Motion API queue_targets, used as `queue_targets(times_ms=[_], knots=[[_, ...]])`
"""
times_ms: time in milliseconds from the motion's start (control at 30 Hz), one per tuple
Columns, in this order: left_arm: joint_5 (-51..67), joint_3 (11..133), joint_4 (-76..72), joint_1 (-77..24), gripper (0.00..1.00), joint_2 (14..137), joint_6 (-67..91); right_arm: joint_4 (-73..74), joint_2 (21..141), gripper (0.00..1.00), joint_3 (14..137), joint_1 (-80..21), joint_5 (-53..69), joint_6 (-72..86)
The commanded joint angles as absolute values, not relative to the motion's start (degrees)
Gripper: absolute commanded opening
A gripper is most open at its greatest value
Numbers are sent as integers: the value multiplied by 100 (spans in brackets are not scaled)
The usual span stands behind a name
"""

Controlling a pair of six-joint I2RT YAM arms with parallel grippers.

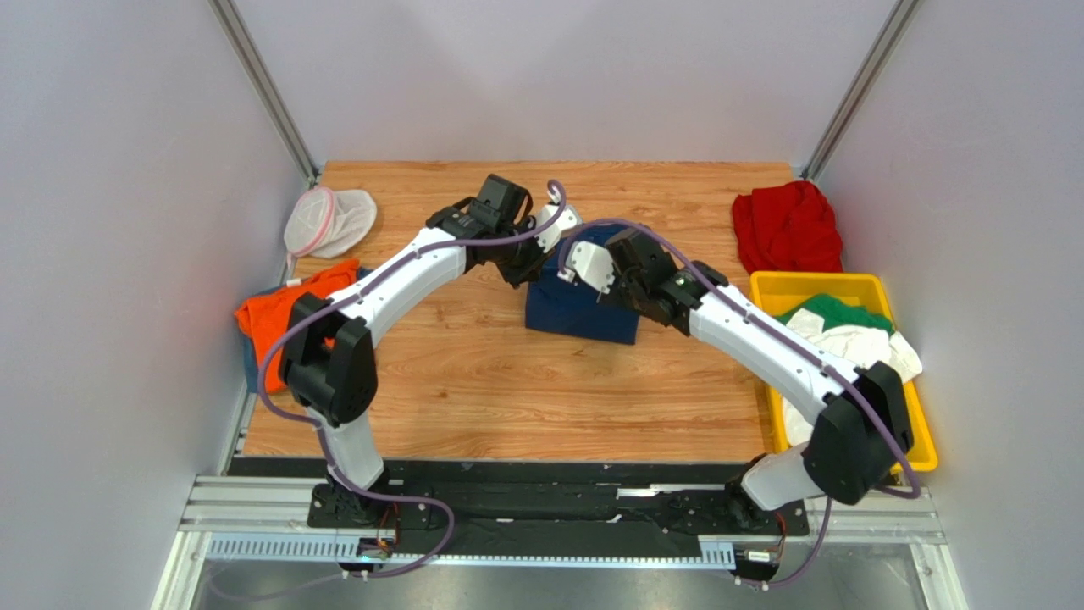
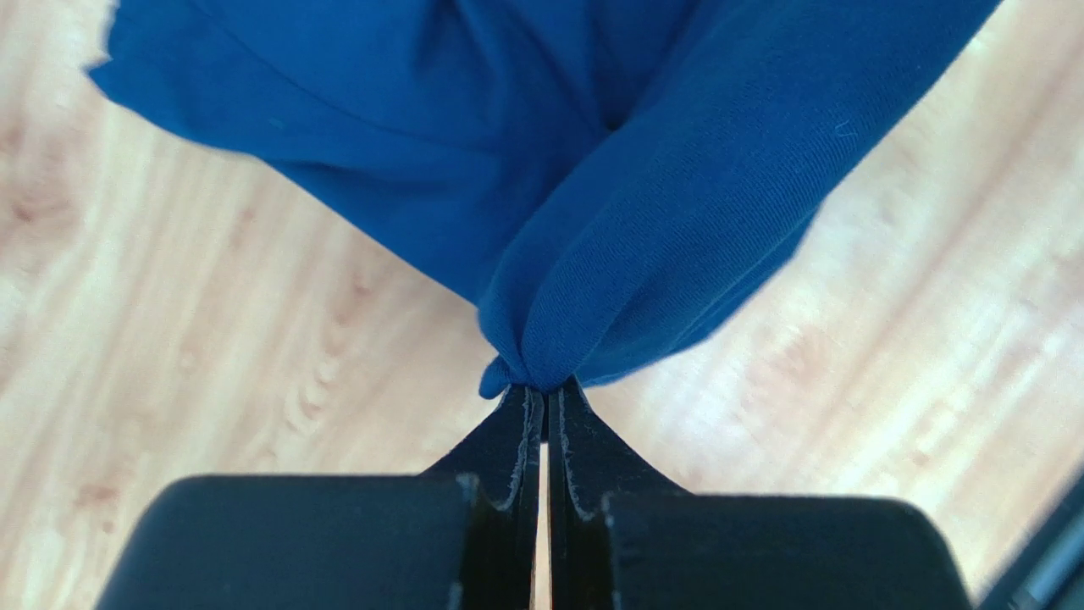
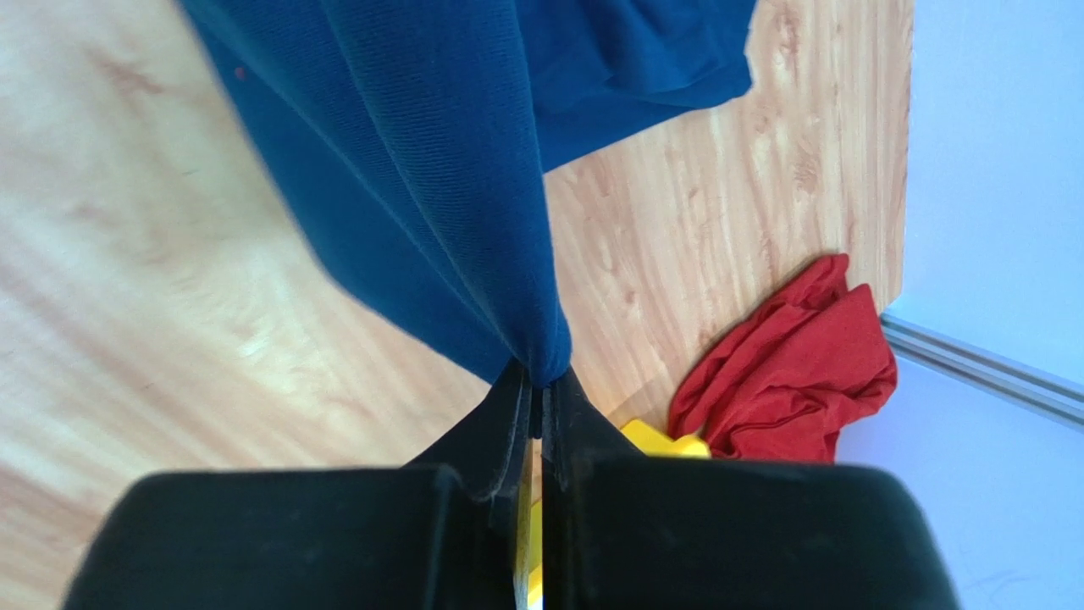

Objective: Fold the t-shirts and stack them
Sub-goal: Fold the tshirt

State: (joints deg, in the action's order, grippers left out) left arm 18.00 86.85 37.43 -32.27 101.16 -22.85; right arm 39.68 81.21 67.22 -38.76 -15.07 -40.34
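Observation:
The navy blue t-shirt [image 1: 583, 311] hangs bunched over the table's middle, held up by both arms. My left gripper [image 2: 545, 392] is shut on a pinched fold of its cloth [image 2: 598, 191]. My right gripper [image 3: 541, 381] is shut on another fold of the same shirt [image 3: 420, 165]. In the top view the left gripper [image 1: 532, 264] and the right gripper [image 1: 598, 273] stand close together above the shirt. An orange t-shirt [image 1: 286, 309] lies at the table's left edge. A red t-shirt [image 1: 789, 226] lies crumpled at the back right. Green [image 1: 840, 311] and white [image 1: 865, 346] t-shirts fill the yellow bin.
A yellow bin [image 1: 814, 282] stands at the right edge of the table. A small white mesh pouch with a pink rim [image 1: 326, 219] lies at the back left. Grey walls close in on three sides. The red t-shirt [image 3: 789, 375] also shows in the right wrist view.

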Motion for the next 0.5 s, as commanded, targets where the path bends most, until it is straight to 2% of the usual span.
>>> queue_targets(times_ms=[0,267,467], knots=[[1758,9534,3743,-3050,0,10748,-2505,3648,8813,0,7521,-3437,-1204,-4508],[1775,11405,4104,-2786,0,12224,-2654,3560,9957,0,8463,-2883,-915,-4772],[1749,12338,4140,-2655,0,12946,-2742,3551,10730,0,9235,-2558,-809,-4913]])
